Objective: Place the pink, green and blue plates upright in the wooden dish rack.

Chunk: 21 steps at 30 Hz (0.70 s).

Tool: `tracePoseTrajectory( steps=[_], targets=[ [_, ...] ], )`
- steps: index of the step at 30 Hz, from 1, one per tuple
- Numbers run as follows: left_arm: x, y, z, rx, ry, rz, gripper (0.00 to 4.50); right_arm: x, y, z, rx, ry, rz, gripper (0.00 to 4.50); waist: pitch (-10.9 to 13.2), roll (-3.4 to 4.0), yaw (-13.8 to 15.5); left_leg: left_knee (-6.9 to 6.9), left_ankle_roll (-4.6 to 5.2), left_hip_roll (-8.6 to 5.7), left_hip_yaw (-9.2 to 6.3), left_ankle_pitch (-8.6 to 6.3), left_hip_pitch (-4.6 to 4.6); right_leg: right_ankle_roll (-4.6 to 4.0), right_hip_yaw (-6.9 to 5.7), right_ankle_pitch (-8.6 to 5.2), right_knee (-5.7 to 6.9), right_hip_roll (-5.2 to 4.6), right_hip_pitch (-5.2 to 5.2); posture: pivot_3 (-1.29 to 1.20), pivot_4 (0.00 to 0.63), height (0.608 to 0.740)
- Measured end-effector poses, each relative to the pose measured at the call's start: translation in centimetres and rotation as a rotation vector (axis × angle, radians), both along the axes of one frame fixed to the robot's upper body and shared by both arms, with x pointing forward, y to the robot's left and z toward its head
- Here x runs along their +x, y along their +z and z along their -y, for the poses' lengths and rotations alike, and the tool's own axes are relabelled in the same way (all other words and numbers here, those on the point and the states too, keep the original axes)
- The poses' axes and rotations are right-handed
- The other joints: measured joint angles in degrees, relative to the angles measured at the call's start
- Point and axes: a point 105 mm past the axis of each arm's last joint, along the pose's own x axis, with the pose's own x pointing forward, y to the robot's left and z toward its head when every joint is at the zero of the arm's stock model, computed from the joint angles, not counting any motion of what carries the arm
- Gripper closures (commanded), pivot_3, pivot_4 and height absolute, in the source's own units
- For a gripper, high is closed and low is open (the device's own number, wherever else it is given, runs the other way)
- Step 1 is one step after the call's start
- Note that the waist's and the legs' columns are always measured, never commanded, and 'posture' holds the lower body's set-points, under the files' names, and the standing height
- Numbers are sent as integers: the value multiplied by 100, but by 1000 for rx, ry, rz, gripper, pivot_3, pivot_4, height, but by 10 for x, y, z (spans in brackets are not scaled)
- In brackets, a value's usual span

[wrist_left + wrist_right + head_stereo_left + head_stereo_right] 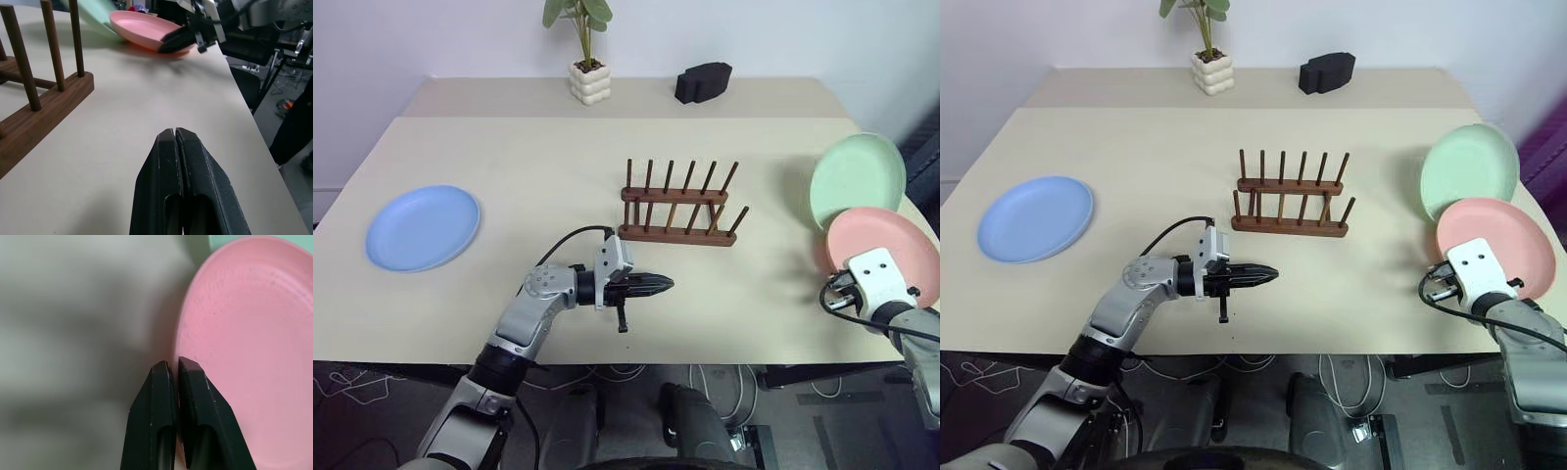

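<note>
Nearest my head camera, low in the centre of the frame, I see the left end effector [658, 285] clenched with nothing between its fingers, pointing sideways toward the right of the picture above the front of the tabletop [558, 166]. Directly above it in the frame, near but apart, sits the wooden dish rack [680, 206], its pegs upright and every slot bare.

At the lower right, my right end effector [182, 40] meets the near-left rim of the pink plate [886, 255]. From its wrist camera I see the two black fingers [195, 396] pressed almost together with the plate's edge running right at their tips; they look pinched on that rim, the plate spreading away past them. From the left wrist camera, the same fingers lie dark against the plate's edge.

Upper left of the pink plate, the green plate [858, 179] lies partly tucked beneath it, near the tabletop's right edge and well right of the rack.

Far at the left middle of the frame, the blue plate [423, 226] lies flat, well apart from both end effectors and the rack.
</note>
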Motion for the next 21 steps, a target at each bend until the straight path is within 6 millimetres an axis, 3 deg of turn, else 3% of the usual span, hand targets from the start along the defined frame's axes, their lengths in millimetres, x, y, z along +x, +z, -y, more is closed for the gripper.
tracePoseTrajectory(
  steps=[5,8,10,12,14,16,18,21],
  targets=[
    [-1,0,3,-11,-13,-6,4500,-6,17,2,-91,-7,-2,4425,0,4,-8,1,1,0,3,0,0,0,1,0,-1,-1,0,0,150,737],
    [0,0,4,-11,-14,-9,4500,-1,44,4,-150,1,59,4425,1,5,-28,1,1,2,4,0,1,0,1,0,0,2,-2,0,150,737],
    [2,-1,5,-9,-14,-14,4500,15,77,-8,-171,69,174,4425,4,16,-68,1,1,4,11,0,2,11,3,-5,-1,2,-7,0,150,737],
    [3,0,6,-13,-16,-13,4500,30,123,-42,-128,222,350,4425,4,17,-94,-1,1,18,8,0,3,13,2,-6,-1,17,-7,0,150,737],
    [2,2,10,-22,-24,-10,4500,31,157,-84,-54,404,495,4425,7,7,-76,-4,6,27,-3,-3,2,14,-5,-7,0,29,-7,0,150,737],
    [3,2,10,-21,-22,-7,4500,27,172,-117,58,553,571,4425,8,4,-30,-4,13,30,-6,-8,-1,8,-7,-4,1,33,-6,0,150,737],
    [6,2,8,-21,-7,1,4500,23,183,-146,321,689,617,4425,11,5,-17,-2,14,33,-3,-8,-3,-6,-5,5,-2,28,-7,0,150,737],
    [8,2,5,-32,23,20,4500,7,202,-180,564,890,634,4425,12,7,0,2,14,37,-1,-8,-8,-5,-3,6,-7,14,-6,0,150,737]
  ],
)
